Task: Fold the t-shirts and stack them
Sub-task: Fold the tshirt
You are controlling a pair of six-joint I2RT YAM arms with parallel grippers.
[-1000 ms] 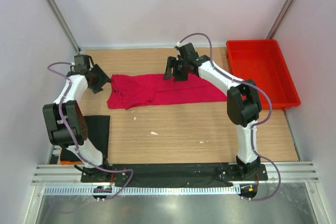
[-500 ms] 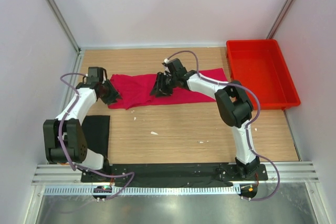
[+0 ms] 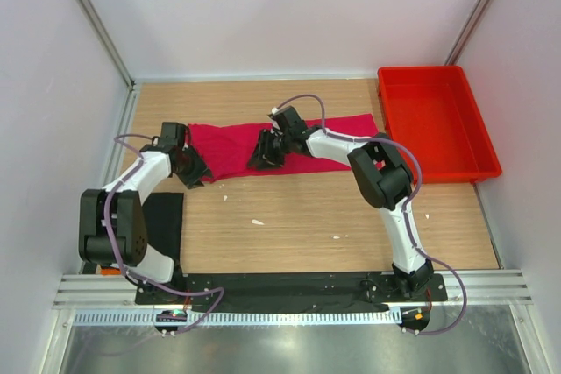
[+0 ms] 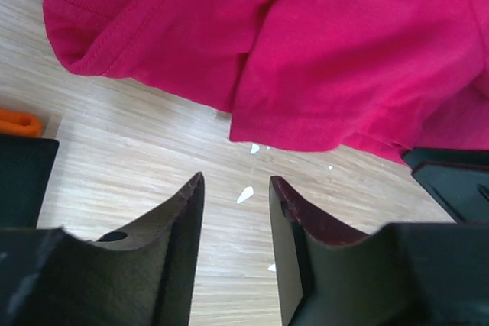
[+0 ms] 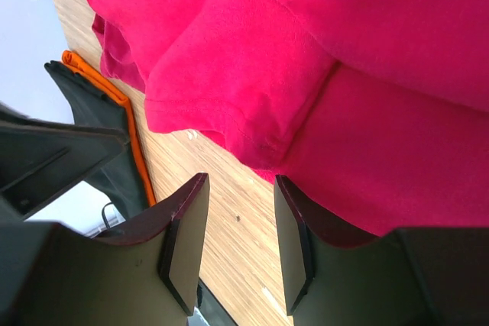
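The crimson-pink t-shirt lies rumpled across the far half of the table. My left gripper is at its near-left corner. In the left wrist view the gripper is open and empty over bare wood, just short of the shirt's hem. My right gripper is at the shirt's near edge, left of its middle. In the right wrist view it is open and empty, with a folded sleeve of the shirt just ahead. The black t-shirt lies flat at the table's left near edge.
The red plastic tray stands at the far right. An orange object shows from under the black shirt by the left arm's base. Small white scraps lie on the wood. Walls close in the left, back and right.
Both grippers have moved toward the near edge of the pink shirt. The right gripper came from the far side across the shirt to the left; the left gripper slid nearer and right.
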